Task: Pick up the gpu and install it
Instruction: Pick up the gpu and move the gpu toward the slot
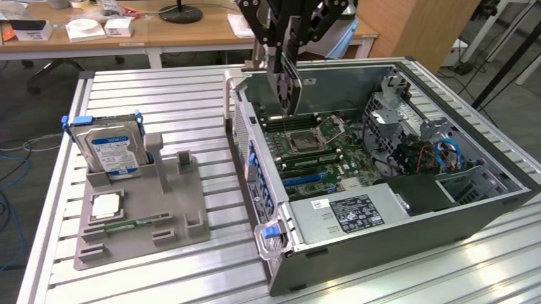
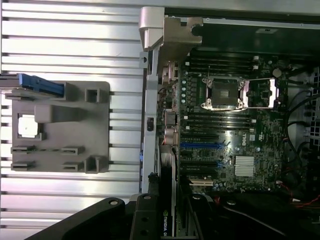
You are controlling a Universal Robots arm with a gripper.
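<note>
Exterior view, going from its left to its right.

- Slatted table (image 1: 194,95): a grey fixture (image 1: 169,215) sits toward the left. A hard drive (image 1: 106,149) with a blue label stands upright in the fixture's far corner. A processor chip (image 1: 106,206) lies flat in a pocket nearer me, and a memory stick (image 1: 139,221) lies just beside it.
- Computer case (image 1: 363,253): it lies on its side with the panel off, right of the fixture, so the motherboard (image 1: 317,168) is exposed.
- Gripper (image 1: 286,62): it hangs over the far left part of the case interior and I see it pinching the gpu (image 1: 293,95). The card hangs on edge between the fingers, above the board near the case's rear wall, on the near side of the CPU socket (image 1: 305,140). Its lower edge does not touch the board.
- Wrist view: the card's NVIDIA-marked edge is clamped in the black jaws, above the expansion slots.
- Further right: the power supply (image 1: 351,212), then blue cables (image 1: 448,155).
</note>
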